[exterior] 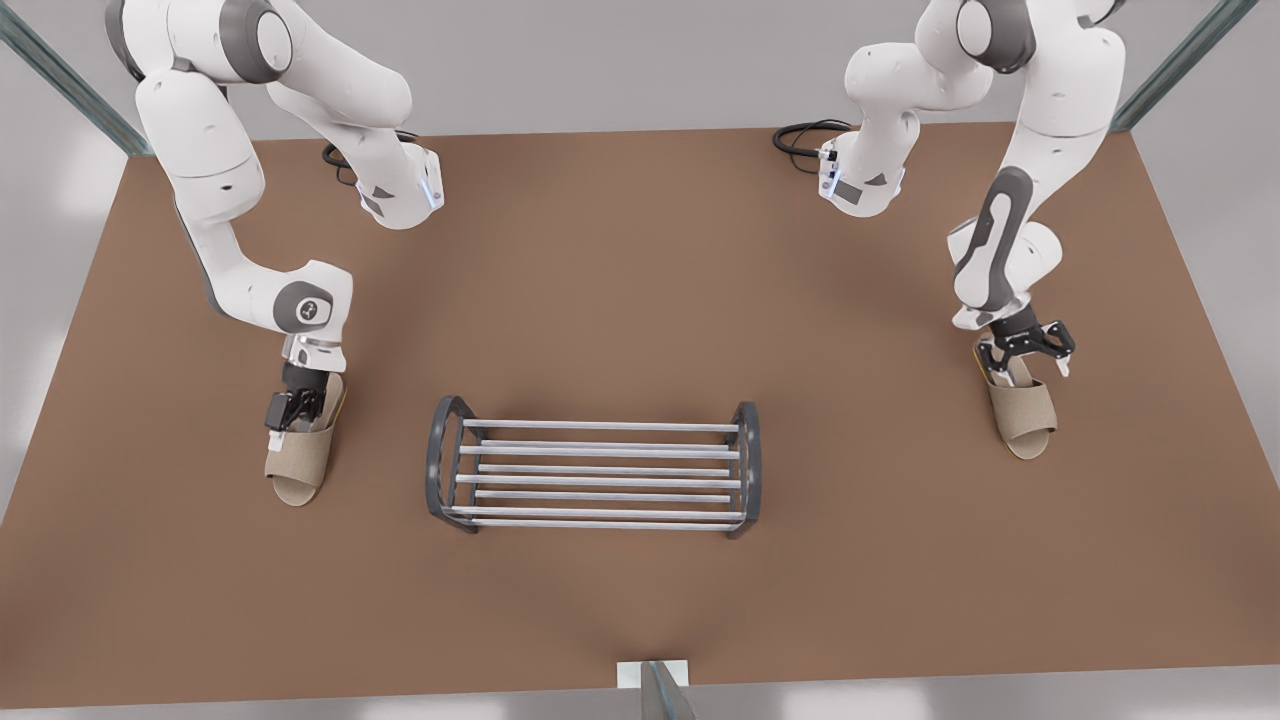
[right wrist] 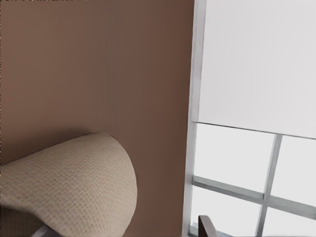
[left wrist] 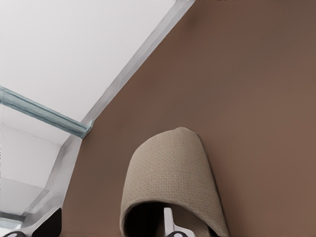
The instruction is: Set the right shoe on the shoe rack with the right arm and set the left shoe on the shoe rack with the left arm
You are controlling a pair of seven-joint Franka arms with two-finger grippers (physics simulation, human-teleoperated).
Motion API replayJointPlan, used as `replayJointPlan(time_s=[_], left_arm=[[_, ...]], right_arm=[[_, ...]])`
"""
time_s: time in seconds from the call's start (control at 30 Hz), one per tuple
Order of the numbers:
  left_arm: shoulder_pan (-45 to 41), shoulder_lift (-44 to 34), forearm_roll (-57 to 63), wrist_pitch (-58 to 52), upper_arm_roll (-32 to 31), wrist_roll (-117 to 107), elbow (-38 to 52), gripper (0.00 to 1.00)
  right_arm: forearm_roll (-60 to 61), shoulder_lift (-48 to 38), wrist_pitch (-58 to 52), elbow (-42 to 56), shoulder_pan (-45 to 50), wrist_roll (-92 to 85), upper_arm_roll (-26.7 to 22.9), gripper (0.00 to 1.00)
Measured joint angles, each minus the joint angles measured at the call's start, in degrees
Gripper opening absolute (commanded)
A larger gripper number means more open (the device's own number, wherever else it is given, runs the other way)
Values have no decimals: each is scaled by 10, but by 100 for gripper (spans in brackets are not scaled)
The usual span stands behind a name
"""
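Left pincer and right pincer down on slippers, arms bent.

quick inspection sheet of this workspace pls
surface: brown table, flat
job's things: shoe rack mid-table, nothing on its bars; beige right slipper at the front view's left, left slipper at its right, both on the table
clutter: nothing seen
grippers: right gripper open at the right slipper's strap; left gripper open at the left slipper's strap
cables: black loops by the arm bases
surroundings: metal frame struts
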Motion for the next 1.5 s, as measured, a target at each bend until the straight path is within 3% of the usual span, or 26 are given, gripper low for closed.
replayJointPlan(time_s=[0.33,0.4,0.63,0.8,0.87,0.9,1.03,1.17,1.3,1.43,1.5], left_arm=[[2,22,0,-42,2,-115,-1,100],[3,26,0,-47,3,-131,0,100],[8,47,0,-56,6,-175,23,100],[9,60,0,-58,6,-198,37,100],[9,64,0,-59,5,-205,41,81],[9,66,0,-59,5,-209,43,78],[9,75,0,-59,5,-221,51,75],[9,82,0,-60,5,-230,57,74],[9,96,0,-60,5,-238,69,73],[9,102,0,-61,5,-244,75,55],[9,103,0,-61,5,-247,75,52]], right_arm=[[0,14,-4,10,4,22,-11,95],[0,16,-4,12,6,25,-12,85],[0,29,-5,27,7,35,-14,81],[0,31,-6,30,7,40,-16,67],[0,31,-6,29,7,42,-17,65],[0,31,-6,29,7,42,-17,63],[0,30,-6,29,7,45,-17,56],[0,28,-6,29,8,47,-17,40],[0,26,-5,29,8,49,-17,36],[0,22,-4,28,8,50,-17,34],[0,19,-3,28,8,50,-17,34]])
